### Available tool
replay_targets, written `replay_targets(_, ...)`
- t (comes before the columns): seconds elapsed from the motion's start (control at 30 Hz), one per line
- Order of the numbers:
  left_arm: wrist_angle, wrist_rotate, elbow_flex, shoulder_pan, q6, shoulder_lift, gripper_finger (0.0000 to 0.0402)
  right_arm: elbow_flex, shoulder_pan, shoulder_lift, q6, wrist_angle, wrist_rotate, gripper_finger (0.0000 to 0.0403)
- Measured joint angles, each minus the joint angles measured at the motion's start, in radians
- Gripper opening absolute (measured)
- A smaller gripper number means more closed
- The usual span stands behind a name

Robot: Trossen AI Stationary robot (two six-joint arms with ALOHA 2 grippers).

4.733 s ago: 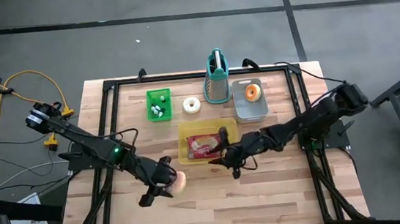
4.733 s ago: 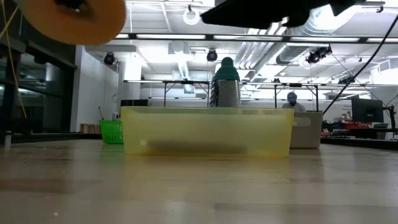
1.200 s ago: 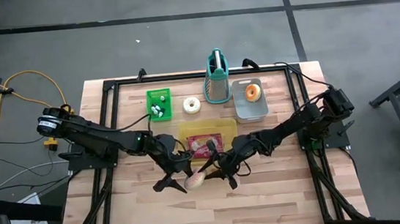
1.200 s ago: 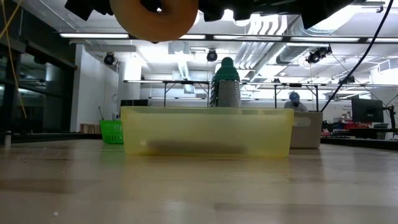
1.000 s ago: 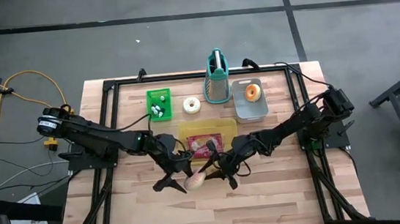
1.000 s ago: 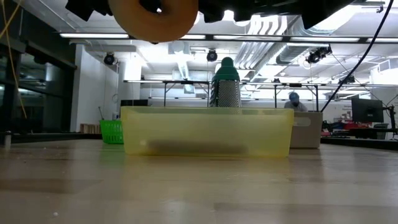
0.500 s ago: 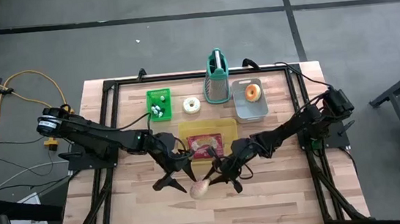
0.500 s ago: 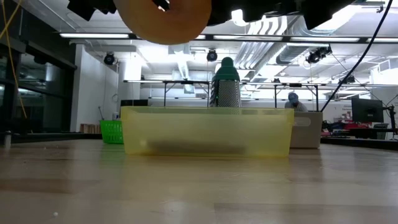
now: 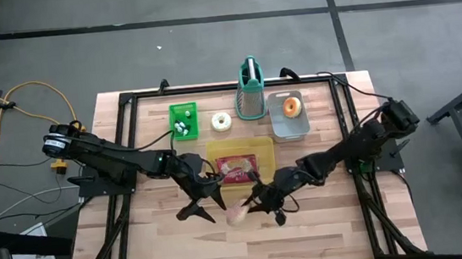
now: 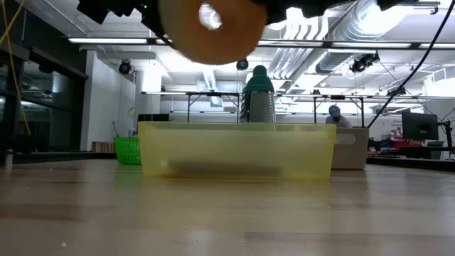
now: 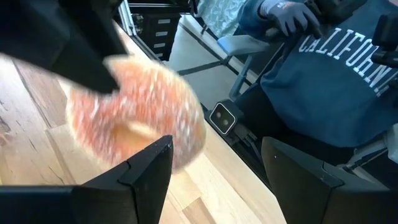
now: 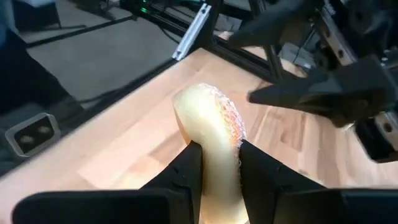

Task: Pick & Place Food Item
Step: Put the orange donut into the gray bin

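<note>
Counter (image 9: 333, 222), lower centre | right gripper (image 9: 254, 209) pinching donut (image 9: 238, 216) on edge | left gripper (image 9: 207, 205) spread, just left.

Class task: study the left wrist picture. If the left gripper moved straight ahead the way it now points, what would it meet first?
Most likely the donut, held just ahead of the open left gripper by the right gripper. Depth is uncertain; beyond it sits a person in a blue sweatshirt.

This is a big lab or workshop. Bright lamps (image 10: 217, 16) and silver pipes (image 10: 370, 18) hang from the ceiling. Far tables (image 10: 213, 96) stand behind the wooden bench (image 9: 325, 222). The floor (image 9: 426, 34) is grey concrete, with yellow cables (image 9: 19, 89).
</note>
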Motion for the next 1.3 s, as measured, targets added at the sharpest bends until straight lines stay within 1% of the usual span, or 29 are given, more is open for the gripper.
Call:
replay_targets(0.1, 0.0, 0.0, 0.0, 0.0, -0.002, 0.0, 0.024, 0.0, 0.034, -0.055, 0.061, -0.073, 0.047, 0.0077)
replay_targets(0.17, 0.0, 0.0, 0.0, 0.0, -0.001, 0.0, 0.024, 0.002, 0.054, -0.086, 0.104, -0.123, 0.103, 0.0077)
replay_targets(0.27, 0.0, 0.0, 0.0, 0.0, -0.001, 0.0, 0.024, -0.001, 0.089, -0.142, 0.168, -0.267, 0.261, 0.0077)
replay_targets(0.37, 0.0, 0.0, 0.0, 0.0, -0.001, 0.0, 0.024, 0.001, 0.103, -0.194, 0.249, -0.399, 0.45, 0.0078)
replay_targets(0.5, -0.001, 0.0, 0.0, 0.0, -0.001, 0.001, 0.024, 0.001, 0.091, -0.245, 0.38, -0.575, 0.679, 0.0078)
replay_targets(0.53, -0.001, 0.0, 0.0, 0.0, -0.001, 0.001, 0.024, 0.0, 0.085, -0.257, 0.411, -0.63, 0.728, 0.0078)
replay_targets(0.63, -0.001, 0.0, -0.001, 0.0, -0.001, 0.001, 0.024, 0.0, 0.053, -0.277, 0.489, -0.734, 0.828, 0.0078)
replay_targets(0.7, -0.001, 0.0, -0.001, 0.0, -0.001, 0.001, 0.024, 0.0, 0.024, -0.276, 0.525, -0.799, 0.871, 0.0078)
replay_targets(0.8, -0.001, 0.0, -0.001, 0.0, -0.001, 0.001, 0.024, 0.0, -0.024, -0.272, 0.547, -0.872, 0.903, 0.0078)
replay_targets(1.03, -0.001, 0.0, -0.001, 0.0, -0.001, 0.001, 0.024, 0.0, -0.152, -0.265, 0.546, -0.9, 1.028, 0.0078)
replay_targets(1.2, -0.007, 0.0, -0.001, 0.0, -0.001, 0.001, 0.024, 0.0, -0.262, -0.271, 0.573, -0.963, 0.995, 0.0078)
replay_targets(1.3, -0.008, 0.0, -0.001, 0.0, -0.001, 0.001, 0.024, 0.0, -0.32, -0.27, 0.637, -1.032, 0.96, 0.0078)
